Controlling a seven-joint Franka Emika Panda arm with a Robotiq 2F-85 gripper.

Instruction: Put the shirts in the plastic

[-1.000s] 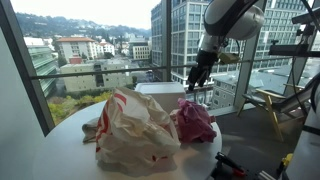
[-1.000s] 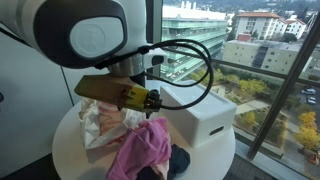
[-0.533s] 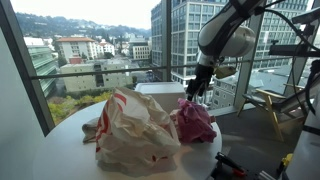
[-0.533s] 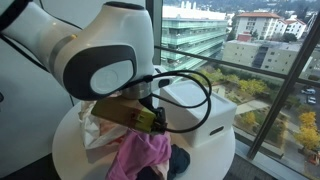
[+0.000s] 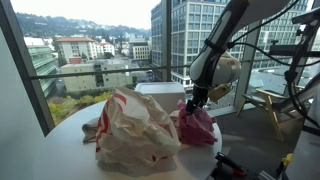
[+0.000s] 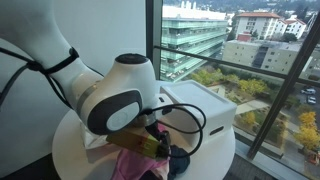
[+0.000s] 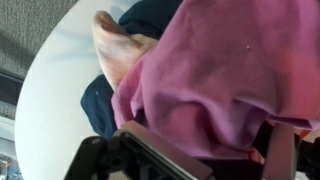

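Item, grasp step by appearance: hand (image 5: 190, 102), fingers spread wide, set on top of the pink shirt (image 5: 198, 126) heaped on the counter (image 5: 65, 150) just beside the plastic bag (image 5: 135, 130); next likely needs closing, lifting, carrying to the bag's mouth.

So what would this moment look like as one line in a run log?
gripper: at pink shirt, grip unclear | pink shirt: on table, outside bag | bag: beside pink shirt
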